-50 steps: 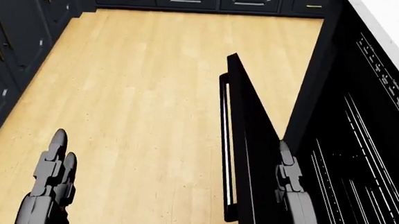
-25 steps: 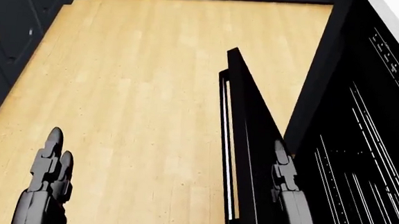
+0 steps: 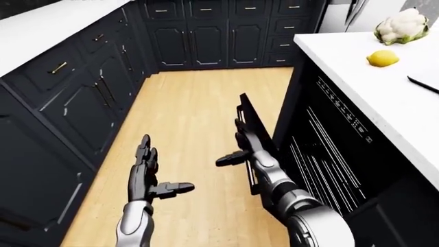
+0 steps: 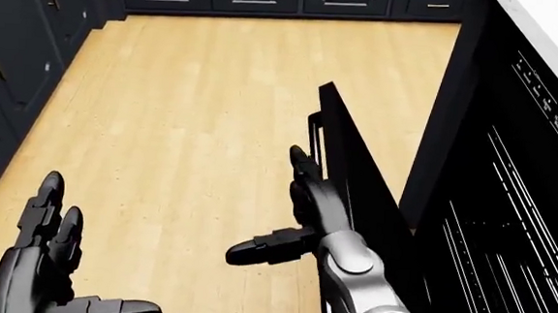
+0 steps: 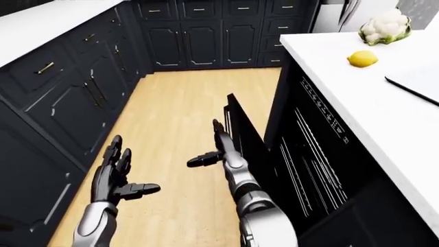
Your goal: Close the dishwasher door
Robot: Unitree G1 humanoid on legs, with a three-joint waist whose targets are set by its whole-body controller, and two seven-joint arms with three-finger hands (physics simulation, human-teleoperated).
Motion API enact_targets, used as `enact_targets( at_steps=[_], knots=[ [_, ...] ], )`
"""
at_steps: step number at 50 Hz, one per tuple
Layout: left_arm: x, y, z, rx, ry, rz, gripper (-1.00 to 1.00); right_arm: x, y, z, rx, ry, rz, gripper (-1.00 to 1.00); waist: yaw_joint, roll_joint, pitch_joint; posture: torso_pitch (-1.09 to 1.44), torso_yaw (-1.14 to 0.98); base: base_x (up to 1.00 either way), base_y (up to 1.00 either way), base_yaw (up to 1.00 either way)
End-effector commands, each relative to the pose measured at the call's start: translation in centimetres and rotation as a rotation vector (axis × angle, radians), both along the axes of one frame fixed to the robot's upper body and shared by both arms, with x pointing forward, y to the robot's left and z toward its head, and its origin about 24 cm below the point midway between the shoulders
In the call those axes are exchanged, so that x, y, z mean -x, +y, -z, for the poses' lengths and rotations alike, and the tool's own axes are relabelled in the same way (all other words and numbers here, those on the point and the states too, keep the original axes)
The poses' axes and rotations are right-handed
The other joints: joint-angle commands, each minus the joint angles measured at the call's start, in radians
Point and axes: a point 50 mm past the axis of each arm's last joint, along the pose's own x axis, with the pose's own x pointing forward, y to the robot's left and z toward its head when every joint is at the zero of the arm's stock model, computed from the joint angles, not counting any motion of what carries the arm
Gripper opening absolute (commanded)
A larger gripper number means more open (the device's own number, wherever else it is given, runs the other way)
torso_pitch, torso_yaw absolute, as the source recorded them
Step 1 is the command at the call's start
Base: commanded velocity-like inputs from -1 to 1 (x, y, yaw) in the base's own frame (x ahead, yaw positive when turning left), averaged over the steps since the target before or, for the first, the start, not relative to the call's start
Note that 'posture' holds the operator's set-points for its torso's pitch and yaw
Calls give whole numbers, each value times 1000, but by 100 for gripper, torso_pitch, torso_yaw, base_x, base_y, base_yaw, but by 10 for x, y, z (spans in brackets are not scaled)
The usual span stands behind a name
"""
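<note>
The black dishwasher door (image 4: 360,183) stands part open, leaning out over the wood floor, its bar handle (image 4: 316,140) on the outer face. My right hand (image 4: 291,201) is open, its fingers (image 4: 302,176) flat along that outer face beside the handle, thumb stuck out to the left. My left hand (image 4: 88,254) is open and empty over the floor at the lower left, well apart from the door. The dishwasher's open cavity with wire racks (image 3: 322,159) shows to the right of the door.
Dark cabinets (image 3: 75,103) line the left side and the top of the left-eye view. A white counter (image 3: 384,92) runs over the dishwasher, with a lemon (image 3: 383,58) and a cauliflower (image 3: 401,25) on it. Wood floor (image 4: 195,100) lies between.
My right hand has moved from the door's right edge round to its outer left face, thumb now spread. The left hand moved slightly left and spread its thumb. The camera shifted slightly.
</note>
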Motion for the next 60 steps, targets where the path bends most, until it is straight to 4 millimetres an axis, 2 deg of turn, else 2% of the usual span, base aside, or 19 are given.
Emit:
enact_targets(
  at_steps=[1,11,13,26,29,41,60],
  knots=[
    [-4,1,-18,-10,-90,-1,100,-11,-2,-21,-55,-83,-9,100,-3,4,-22,0,0,0,0,0],
    [-5,4,-19,-5,-87,-6,100,10,-3,17,-146,111,-25,100,5,-4,-20,0,0,0,0,0],
    [-5,4,-19,-5,-86,-7,100,19,-1,29,-186,155,-39,100,6,-6,-19,0,0,0,0,0],
    [-7,7,-20,-4,-83,-11,100,55,12,68,-163,312,-108,100,10,-5,-23,0,0,0,0,0],
    [-6,6,-20,-6,-84,-9,100,56,11,69,-158,304,-106,100,9,-5,-26,0,0,0,0,0],
    [-8,5,-18,-10,-79,-6,100,85,11,96,-112,424,-133,100,7,-4,-31,0,0,0,0,0],
    [-1,4,-19,-11,-83,-2,100,105,-15,117,21,446,-52,100,8,-7,-36,0,0,0,0,0]
  ],
)
